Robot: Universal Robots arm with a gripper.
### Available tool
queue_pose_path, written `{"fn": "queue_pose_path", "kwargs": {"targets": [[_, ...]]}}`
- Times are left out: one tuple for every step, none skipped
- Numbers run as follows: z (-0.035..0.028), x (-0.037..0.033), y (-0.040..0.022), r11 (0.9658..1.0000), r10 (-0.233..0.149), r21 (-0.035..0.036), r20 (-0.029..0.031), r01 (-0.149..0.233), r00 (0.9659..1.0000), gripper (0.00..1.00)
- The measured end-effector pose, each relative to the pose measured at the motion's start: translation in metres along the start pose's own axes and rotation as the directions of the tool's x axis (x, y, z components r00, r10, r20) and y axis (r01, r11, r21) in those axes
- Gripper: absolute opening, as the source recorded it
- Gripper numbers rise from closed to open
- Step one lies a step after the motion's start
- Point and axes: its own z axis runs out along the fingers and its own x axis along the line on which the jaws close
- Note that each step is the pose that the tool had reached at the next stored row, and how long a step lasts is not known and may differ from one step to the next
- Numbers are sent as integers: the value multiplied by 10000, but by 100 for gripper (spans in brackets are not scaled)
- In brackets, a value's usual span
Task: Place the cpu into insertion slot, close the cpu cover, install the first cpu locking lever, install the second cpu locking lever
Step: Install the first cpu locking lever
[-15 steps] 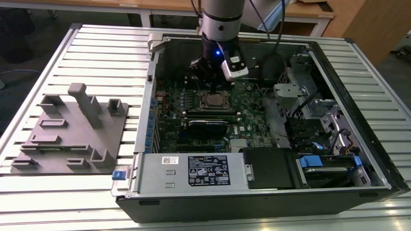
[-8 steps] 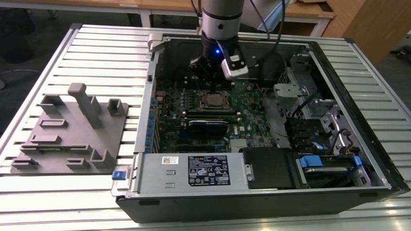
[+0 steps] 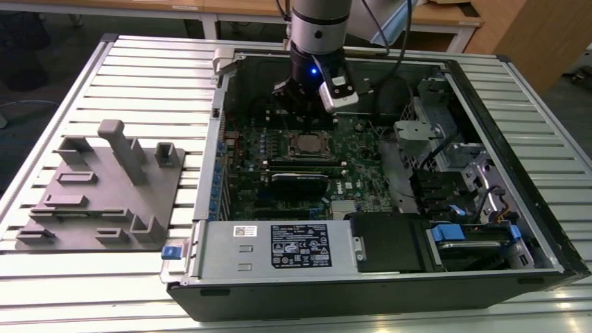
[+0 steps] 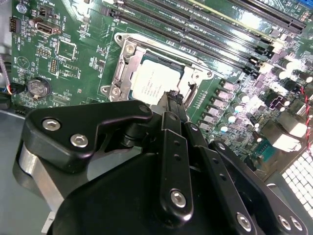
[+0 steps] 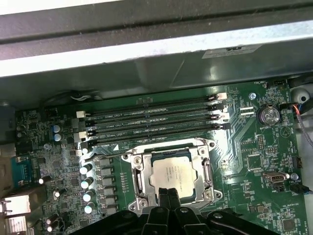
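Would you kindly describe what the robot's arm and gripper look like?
The arm is a silver-grey cylinder ending in a black wrist with a small blue light; a pale camera block sits beside it and dark cables hang behind. The gripper is matte black, with linkage bars fastened by silver screws and two slim fingers.

Exterior view: arm (image 3: 319,28) cut off by the picture's upper edge; its wrist blocks the motherboard (image 3: 361,149) strip behind it; cpu (image 3: 308,145) too small to tell how it is seated. In both wrist views: gripper (image 5: 169,192) body runs off the frame edge; its fingertips (image 4: 172,100) overlap one edge of the cpu and the cpu cover (image 5: 138,176); contact there cannot be told.
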Motion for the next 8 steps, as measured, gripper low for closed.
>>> {"fn": "queue_pose_path", "kwargs": {"targets": [[-1, 0, 0, 10000, 0, 1, 0, 0, 10000, 11], [-1, 0, 0, 10000, 0, 3, -1, 0, 10000, 11], [-1, 0, 0, 10000, 0, 2, -1, 0, 10000, 11], [-1, 0, 0, 10000, -1, 2, -1, 1, 10000, 11], [-2, 4, -1, 10000, 0, 3, -1, 0, 10000, 11], [-2, 8, -1, 10000, 0, 4, -2, 0, 10000, 11], [-2, 16, -3, 10000, 0, 4, -2, 0, 10000, 11], [-2, 25, -4, 10000, 0, 3, 0, 0, 10000, 11]]}}
